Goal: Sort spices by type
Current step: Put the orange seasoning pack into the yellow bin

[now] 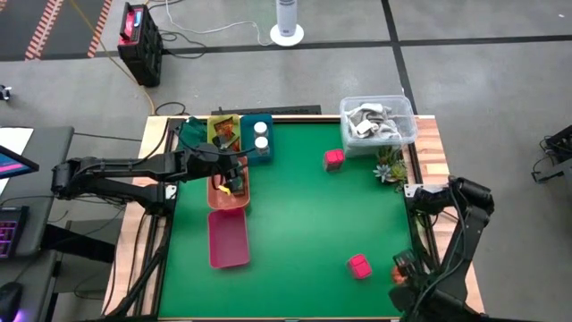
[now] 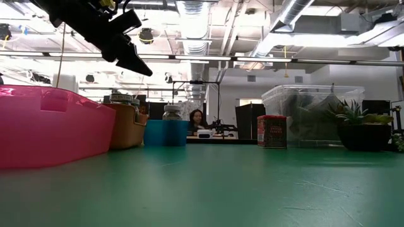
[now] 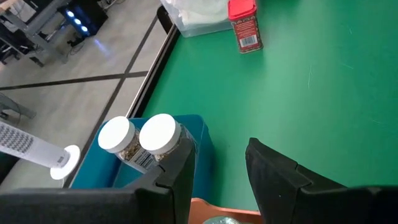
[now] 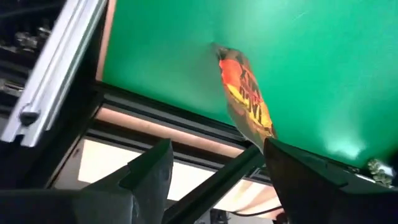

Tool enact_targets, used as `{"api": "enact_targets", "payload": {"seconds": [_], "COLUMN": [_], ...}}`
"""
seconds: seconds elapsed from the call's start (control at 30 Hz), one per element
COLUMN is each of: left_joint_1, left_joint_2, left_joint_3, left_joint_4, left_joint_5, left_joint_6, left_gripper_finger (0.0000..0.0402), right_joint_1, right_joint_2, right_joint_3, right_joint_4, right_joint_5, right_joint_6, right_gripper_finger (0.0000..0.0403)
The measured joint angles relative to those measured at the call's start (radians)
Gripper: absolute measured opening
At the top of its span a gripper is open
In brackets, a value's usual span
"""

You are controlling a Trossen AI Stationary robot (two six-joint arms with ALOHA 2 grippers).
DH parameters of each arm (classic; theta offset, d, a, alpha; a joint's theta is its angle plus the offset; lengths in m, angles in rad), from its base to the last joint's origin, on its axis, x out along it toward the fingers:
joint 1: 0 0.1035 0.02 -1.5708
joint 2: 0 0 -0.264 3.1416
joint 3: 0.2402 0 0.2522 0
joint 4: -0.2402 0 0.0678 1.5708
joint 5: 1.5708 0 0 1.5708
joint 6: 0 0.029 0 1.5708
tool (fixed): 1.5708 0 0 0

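My left gripper [image 1: 234, 174] hangs open and empty above the orange tray [image 1: 239, 195], which holds green-lidded jars [image 1: 223, 185]. It also shows in the left wrist view [image 3: 221, 168] and the low view [image 2: 136, 63]. Two white-lidded jars [image 3: 146, 140] stand in the blue tray [image 1: 259, 150]. Sachets lie in the yellow tray [image 1: 223, 132]. One pink block [image 1: 333, 159] stands at the far right, another [image 1: 358, 266] near the front. My right gripper [image 4: 217, 168] is open at the table's near right corner [image 1: 402, 262]. An orange-yellow sachet [image 4: 245, 93] is just ahead of it. My right gripper is open, pointing nearly straight down by the table's edge. The sachet's near end [image 4: 264, 132] reaches the tip of one finger [image 4: 292, 165]. I cannot tell whether they touch. The sachet is tilted up off the mat.
A pink tray [image 1: 228, 240] lies at the front left, with nothing showing in it. A clear tub [image 1: 377, 119] of clutter stands at the far right corner, and a small plant [image 1: 389, 167] stands beside it. The green mat's middle [image 1: 304, 215] is open room.
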State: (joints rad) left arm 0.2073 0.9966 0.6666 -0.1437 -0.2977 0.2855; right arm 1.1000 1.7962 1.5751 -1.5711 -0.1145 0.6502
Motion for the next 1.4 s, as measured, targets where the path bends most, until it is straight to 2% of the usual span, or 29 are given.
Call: {"api": "enact_targets", "payload": {"seconds": [0.13, 0.27, 0.4, 0.57, 0.63, 0.83, 1.07, 1.27, 1.4], "left_joint_1": [0.0, 0.0, 0.0, 0.0, 0.0, 0.0, 0.0, 0.0, 0.0], "left_joint_2": [0.0, 0.0, 0.0, 0.0, 0.0, 0.0, 0.0, 0.005, 0.005], "left_joint_3": [0.0, 0.0, 0.0, 0.0, 0.0, 0.0, 0.0, 0.0, 0.0], "left_joint_4": [0.0, 0.0, 0.0, 0.0, 0.0, 0.004, 0.003, 0.003, 0.013], "left_joint_5": [0.0, 0.0, 0.0, 0.0, 0.0, 0.021, 0.064, 0.084, 0.084], "left_joint_6": [-0.001, -0.001, 0.005, 0.006, 0.0, -0.072, -0.108, -0.108, -0.108], "left_gripper_finger": [0.0137, 0.0137, 0.0137, 0.0137, 0.0137, 0.0137, 0.0137, 0.0137, 0.0137], "right_joint_1": [-0.004, -0.009, -0.01, -0.016, -0.016, -0.054, -0.204, -0.426, -0.609], "right_joint_2": [-0.001, -0.001, -0.001, -0.001, -0.001, -0.058, -0.22, -0.308, -0.328], "right_joint_3": [-0.038, -0.081, -0.098, -0.107, -0.107, -0.136, -0.262, -0.31, -0.31], "right_joint_4": [0.0, 0.0, 0.0, 0.0, -0.001, 0.002, -0.001, 0.001, 0.059], "right_joint_5": [0.012, 0.014, 0.014, 0.014, 0.013, 0.132, 0.262, 0.407, 0.481], "right_joint_6": [-0.028, -0.075, -0.109, -0.155, -0.174, -0.127, -0.111, -0.313, -0.514], "right_gripper_finger": [0.0266, 0.0226, 0.016, 0.0042, 0.0016, 0.0016, 0.0012, 0.0012, 0.0011]}}
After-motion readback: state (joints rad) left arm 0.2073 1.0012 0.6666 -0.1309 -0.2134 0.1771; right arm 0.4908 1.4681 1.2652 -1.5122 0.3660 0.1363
